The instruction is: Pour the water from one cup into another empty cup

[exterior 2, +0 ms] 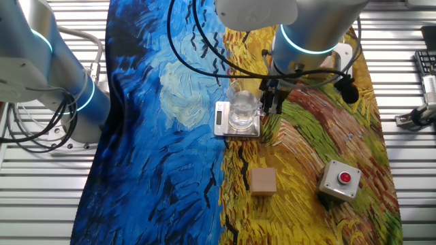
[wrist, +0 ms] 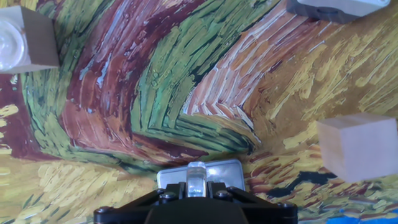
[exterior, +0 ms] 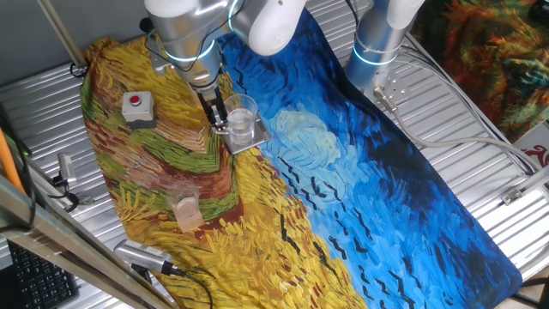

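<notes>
Now, the arm: we see it reaching down from the far edge of the painted cloth (exterior: 386, 189), wrist bent so the fingers point almost straight at the table.
Gripper (exterior: 220, 116): it hangs low, just beside the clear tumbler (exterior: 241, 119), on the side toward the red-button box (exterior: 137, 107), and around the glass's handle.
Jaws: we see two dark fingers close together, and the tumbler's clear handle sits between them.
Tumbler: it stands upright on a small silver scale (exterior 2: 220, 117), where the yellow paint meets the blue.
Water: we can make it out through the walls.
Other cup (exterior: 184, 206): it stands upright on a peach block on the yellow area, well apart from the tumbler and nearer the front edge.
Hand view: the cloth fills the picture below us, with the scale's edge at the bottom.
</notes>
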Controlling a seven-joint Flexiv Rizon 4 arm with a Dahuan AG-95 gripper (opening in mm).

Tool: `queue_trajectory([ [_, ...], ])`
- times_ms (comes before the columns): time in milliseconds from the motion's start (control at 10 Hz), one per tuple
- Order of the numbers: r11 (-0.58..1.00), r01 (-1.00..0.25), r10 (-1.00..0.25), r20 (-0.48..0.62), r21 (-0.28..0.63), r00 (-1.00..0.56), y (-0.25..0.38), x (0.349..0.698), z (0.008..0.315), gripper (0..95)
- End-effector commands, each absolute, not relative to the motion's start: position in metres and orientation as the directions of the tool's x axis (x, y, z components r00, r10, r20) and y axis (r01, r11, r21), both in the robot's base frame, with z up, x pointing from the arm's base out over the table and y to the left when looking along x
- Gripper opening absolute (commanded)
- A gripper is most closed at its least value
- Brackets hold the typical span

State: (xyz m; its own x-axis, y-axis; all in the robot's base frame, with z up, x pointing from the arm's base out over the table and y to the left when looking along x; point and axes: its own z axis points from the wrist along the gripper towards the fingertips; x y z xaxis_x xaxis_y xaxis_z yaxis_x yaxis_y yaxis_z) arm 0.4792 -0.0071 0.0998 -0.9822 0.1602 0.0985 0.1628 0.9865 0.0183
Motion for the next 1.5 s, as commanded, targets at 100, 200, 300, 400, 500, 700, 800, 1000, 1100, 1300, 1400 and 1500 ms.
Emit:
queue_trajectory([
  [100, 0.987, 0.161, 0.159, 0.104, 0.009, -0.982, -0.007, 0.479, 0.102, 0.0],
  [200, 0.987, 0.159, 0.157, 0.106, 0.011, -0.982, -0.007, 0.48, 0.105, 0.0],
  [300, 0.988, 0.157, 0.155, 0.107, 0.005, -0.982, -0.007, 0.48, 0.107, 0.0],
  [400, 0.988, 0.156, 0.154, 0.108, 0.007, -0.982, -0.007, 0.48, 0.109, 0.0],
  [500, 0.988, 0.152, 0.151, 0.108, 0.003, -0.983, -0.006, 0.481, 0.113, 0.0],
  [700, 0.989, 0.148, 0.147, 0.108, 0.003, -0.983, -0.005, 0.483, 0.12, 0.0],
  [800, 0.989, 0.146, 0.144, 0.106, 0.004, -0.984, -0.004, 0.483, 0.123, 0.0],
  [1000, 0.992, 0.123, 0.123, 0.091, -0.003, -0.988, -0.003, 0.484, 0.13, 0.0],
  [1100, 0.994, 0.11, 0.111, 0.083, -0.007, -0.99, -0.002, 0.484, 0.132, 0.0],
  [1300, 0.996, 0.084, 0.085, 0.061, -0.011, -0.995, 0.0, 0.488, 0.139, 0.0],
  [1400, 0.997, 0.078, 0.079, 0.054, -0.011, -0.995, 0.001, 0.489, 0.141, 0.0],
  [1500, 0.998, 0.05, 0.051, 0.045, -0.028, -0.998, 0.002, 0.491, 0.145, 0.0],
])
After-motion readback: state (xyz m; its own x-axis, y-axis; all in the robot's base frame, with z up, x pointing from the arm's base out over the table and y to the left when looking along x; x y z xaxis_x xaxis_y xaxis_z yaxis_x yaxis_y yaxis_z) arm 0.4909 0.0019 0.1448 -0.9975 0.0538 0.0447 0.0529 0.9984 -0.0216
